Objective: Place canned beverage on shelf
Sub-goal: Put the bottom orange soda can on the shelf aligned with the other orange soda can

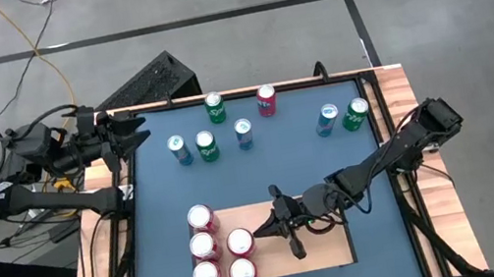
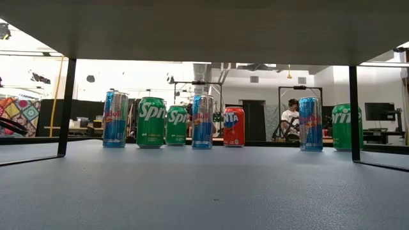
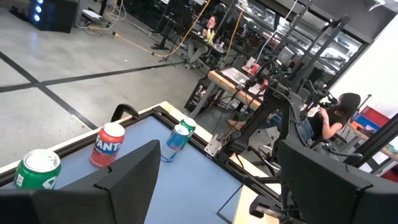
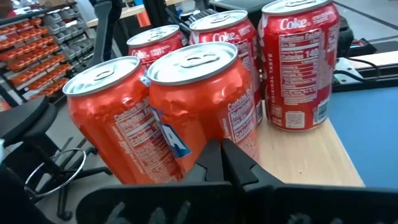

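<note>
Right arm is reaching in from the right edge of the surface [image 1: 158, 172], stretched low across the blue mat toward the shelf [image 1: 329, 250]. Right hand [image 1: 263, 227] is sitting over the shelf, fingers pressed together, gripping nothing, tips just beside the nearest red can [image 1: 240, 242]. Right wrist view: closed fingertips [image 4: 219, 152] are pointing at the base of the orange-red can [image 4: 199, 106] in front, touching or nearly so; cannot tell which.

Five red cans are standing upright on the shelf's left part: a column of three with the top one [image 1: 200, 217] at the back, and two more beside it. Coke can [image 4: 300, 62] is showing in the right wrist view, upright on the pale wood.

Left arm is waiting at the upper left corner of the surface, left hand [image 1: 135, 131] hovering at the mat's edge, fingers spread wide, empty. Left wrist view is looking past its fingers [image 3: 134, 177] at a green can [image 3: 37, 168], a Fanta can [image 3: 109, 144] and a blue can [image 3: 176, 142].

Other cans are standing upright on the mat well apart from the shelf: green can [image 1: 215, 109], red can [image 1: 267, 99], blue cans [image 1: 179, 149] [image 1: 243, 133] [image 1: 327, 120], green cans [image 1: 206, 146] [image 1: 356, 113]. A person [image 2: 291, 118] is sitting in the room behind.
</note>
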